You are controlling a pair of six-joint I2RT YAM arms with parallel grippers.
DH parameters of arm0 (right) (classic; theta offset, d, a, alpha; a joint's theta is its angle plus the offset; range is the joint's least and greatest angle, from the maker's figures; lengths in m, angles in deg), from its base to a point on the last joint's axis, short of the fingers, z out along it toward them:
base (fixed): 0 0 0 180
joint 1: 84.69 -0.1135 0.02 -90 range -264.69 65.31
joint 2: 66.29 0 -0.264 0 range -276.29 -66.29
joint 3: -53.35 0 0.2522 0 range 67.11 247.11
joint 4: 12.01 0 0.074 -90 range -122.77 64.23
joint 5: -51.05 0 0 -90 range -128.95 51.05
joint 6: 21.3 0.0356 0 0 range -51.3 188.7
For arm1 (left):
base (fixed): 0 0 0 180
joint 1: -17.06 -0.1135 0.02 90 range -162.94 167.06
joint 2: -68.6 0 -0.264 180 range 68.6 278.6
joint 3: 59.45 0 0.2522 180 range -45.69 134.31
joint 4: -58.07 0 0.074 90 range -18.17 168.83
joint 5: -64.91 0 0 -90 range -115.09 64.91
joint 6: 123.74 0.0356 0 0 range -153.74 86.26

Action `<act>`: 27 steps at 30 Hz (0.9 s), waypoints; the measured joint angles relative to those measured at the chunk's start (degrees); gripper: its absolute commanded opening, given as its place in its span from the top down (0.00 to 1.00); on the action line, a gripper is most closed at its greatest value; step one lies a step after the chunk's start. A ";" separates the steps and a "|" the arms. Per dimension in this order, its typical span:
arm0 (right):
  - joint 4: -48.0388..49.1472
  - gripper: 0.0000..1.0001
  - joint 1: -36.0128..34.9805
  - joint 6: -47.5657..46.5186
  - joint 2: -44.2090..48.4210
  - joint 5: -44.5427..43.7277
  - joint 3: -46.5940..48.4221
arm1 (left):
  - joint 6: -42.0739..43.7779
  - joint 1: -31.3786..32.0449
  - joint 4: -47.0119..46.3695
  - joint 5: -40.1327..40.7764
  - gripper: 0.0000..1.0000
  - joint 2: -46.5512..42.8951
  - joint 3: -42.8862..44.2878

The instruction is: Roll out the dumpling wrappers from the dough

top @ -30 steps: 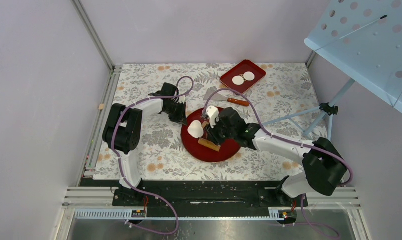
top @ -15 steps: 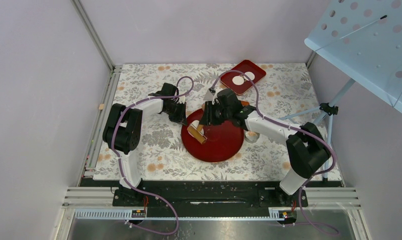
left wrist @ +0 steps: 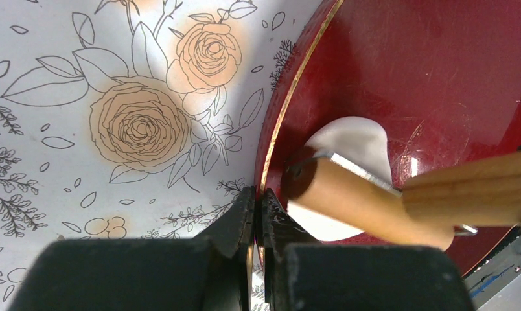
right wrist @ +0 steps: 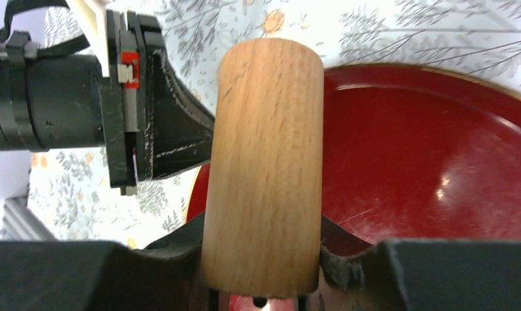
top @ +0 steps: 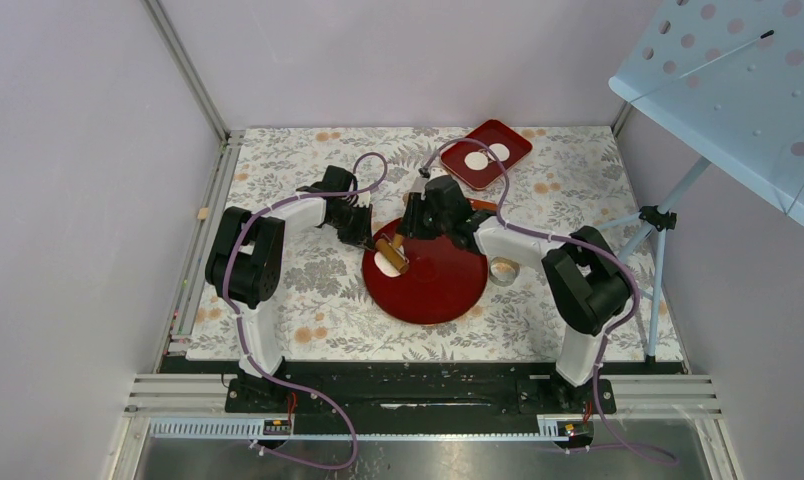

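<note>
Rolling pin [top: 391, 252] has shifted left onto dough [left wrist: 356, 137]; long axis diagonal across plate [top: 448, 290].

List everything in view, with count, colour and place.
cloth: one, floral, covers the work surface
plate: one, dark red, round, centre of the cloth
dough: one, white, flattened, left part of the plate
rolling pin: one, wooden, over the dough
tray: one, red, rectangular, far side
wrappers: two, white discs, on the tray
ring cutter: one, metal, right of the plate
knife: one, orange handle, mostly hidden, between plate and tray
panel: one, light blue, perforated, upper right
left gripper: black, shut on the plate's left rim
right gripper: black, shut on the rolling pin
</note>
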 measured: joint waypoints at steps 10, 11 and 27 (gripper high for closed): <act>5.51 1.00 -0.37 -4.87 5.55 -17.97 -8.33 | 0.11 -0.02 -0.02 -0.15 1.00 0.00 0.00; 6.34 1.00 -0.68 -5.60 5.90 -19.65 -9.03 | 0.11 -0.04 -0.02 -0.15 1.00 0.00 0.00; -5.97 1.00 -2.95 -23.74 21.38 -22.38 -15.08 | 0.13 -0.09 0.00 -0.35 0.87 0.00 0.00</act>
